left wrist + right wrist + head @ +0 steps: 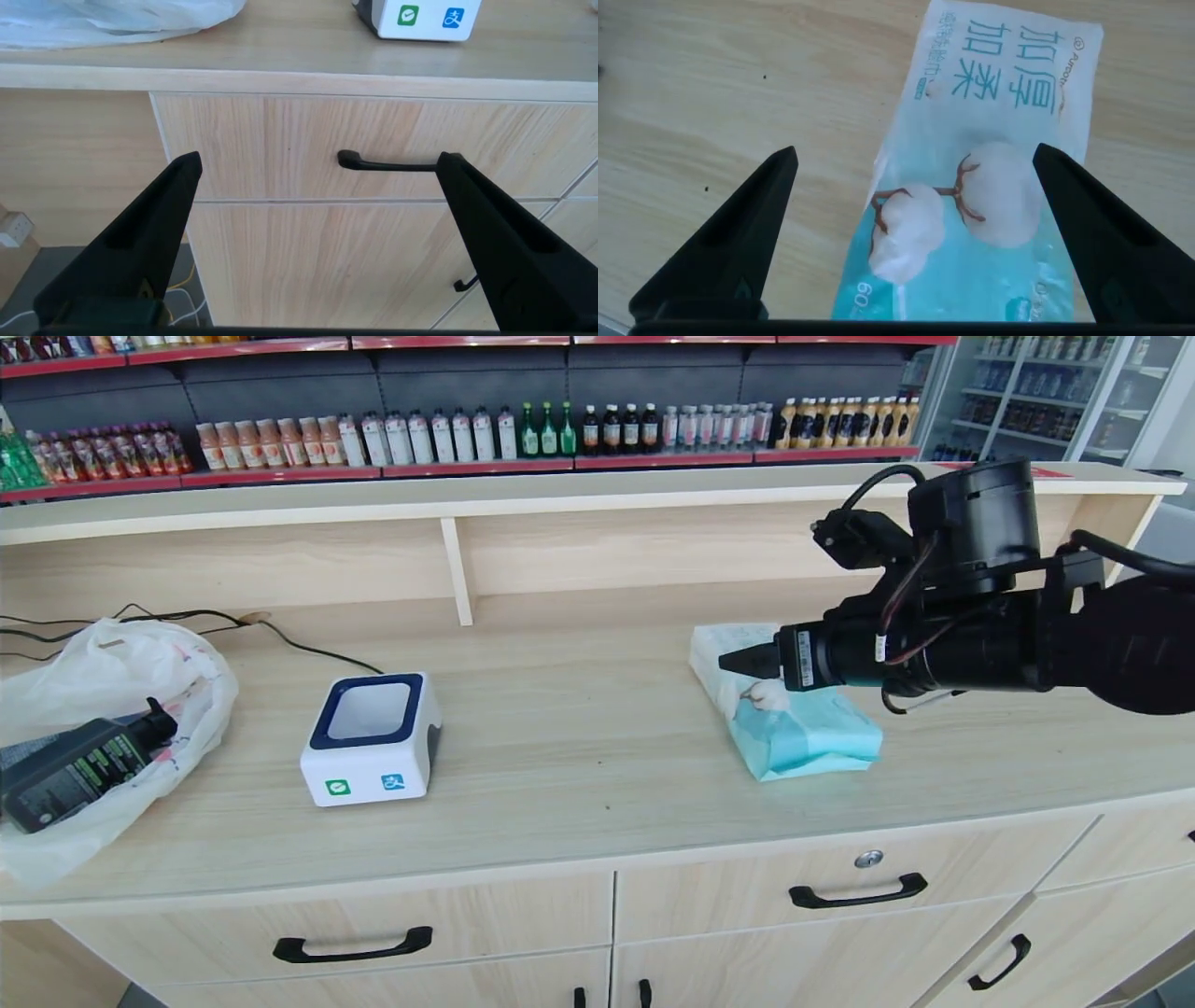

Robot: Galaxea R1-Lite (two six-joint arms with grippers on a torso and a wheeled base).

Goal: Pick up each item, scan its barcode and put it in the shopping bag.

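Plainly, the right jaws gape wide, gripping nothing; beneath and between them the teal-and-white tissue pack (990,140) lies flat on the bench (579,737)

A pale wood-grain worktop (579,747) ran across the room, with a raised ledge (560,495) along its far edge and drawers (467,905) (black handles (352,947)) below its near edge. Behind stood red-edged shelves (467,469) of bottles (420,437) and a glass-door cooler (1046,392).
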